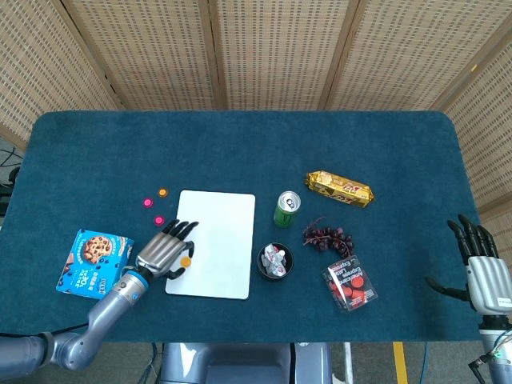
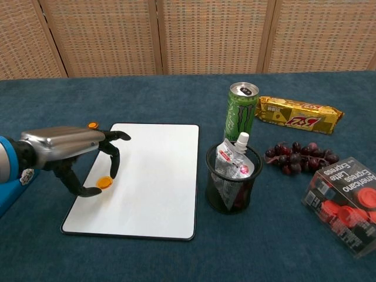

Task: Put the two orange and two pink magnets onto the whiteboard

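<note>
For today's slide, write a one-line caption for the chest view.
Left hand pinches an orange magnet over the whiteboard near its left edge.

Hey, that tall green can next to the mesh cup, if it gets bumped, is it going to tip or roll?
The green can is tall and slim and stands upright, so a push near its top would probably tip it. Once on its side, its round body would likely roll on the table. The mesh cup stands close in front of it and might stop a fall that way.
</note>
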Tool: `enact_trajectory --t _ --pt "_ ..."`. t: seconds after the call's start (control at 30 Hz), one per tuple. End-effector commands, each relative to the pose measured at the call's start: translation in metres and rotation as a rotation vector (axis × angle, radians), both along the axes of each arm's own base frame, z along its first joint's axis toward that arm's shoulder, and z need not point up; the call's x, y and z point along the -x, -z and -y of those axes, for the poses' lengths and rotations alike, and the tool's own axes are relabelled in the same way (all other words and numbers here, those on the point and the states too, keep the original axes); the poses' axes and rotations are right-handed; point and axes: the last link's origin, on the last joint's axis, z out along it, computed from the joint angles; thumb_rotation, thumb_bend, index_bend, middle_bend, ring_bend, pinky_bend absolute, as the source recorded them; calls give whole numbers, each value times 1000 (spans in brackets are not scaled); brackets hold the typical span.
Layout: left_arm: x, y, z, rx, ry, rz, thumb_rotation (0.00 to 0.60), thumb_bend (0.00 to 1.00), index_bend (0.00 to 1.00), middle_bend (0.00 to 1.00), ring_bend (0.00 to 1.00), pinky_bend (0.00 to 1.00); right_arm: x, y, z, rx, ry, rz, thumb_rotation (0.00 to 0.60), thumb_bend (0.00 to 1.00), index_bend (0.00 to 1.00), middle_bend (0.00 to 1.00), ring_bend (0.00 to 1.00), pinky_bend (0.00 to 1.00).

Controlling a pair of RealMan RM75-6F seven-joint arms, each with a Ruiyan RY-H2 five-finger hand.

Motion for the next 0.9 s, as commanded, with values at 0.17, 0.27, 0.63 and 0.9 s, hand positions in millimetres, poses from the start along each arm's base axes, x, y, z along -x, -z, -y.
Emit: enact_trajectory --t 0.17,0.27,0.63,0.9 --pt "-10 15 3 14 13 -6 600 202 407 0 0 0 0 0 0 -1 3 3 600 131 0 0 0 0" --pt "-14 14 3 9 21 4 600 159 273 0 0 0 0 0 0 -1 4 4 600 131 0 0 0 0" --pt "11 -34 -38 -169 -55 14 600 259 315 0 0 0 1 0 0 -8 7 9 600 131 0 0 0 0" --pt "44 -55 -73 -239 -162 0 600 314 387 0 0 0 1 1 1 -15 11 7 600 131 0 0 0 0"
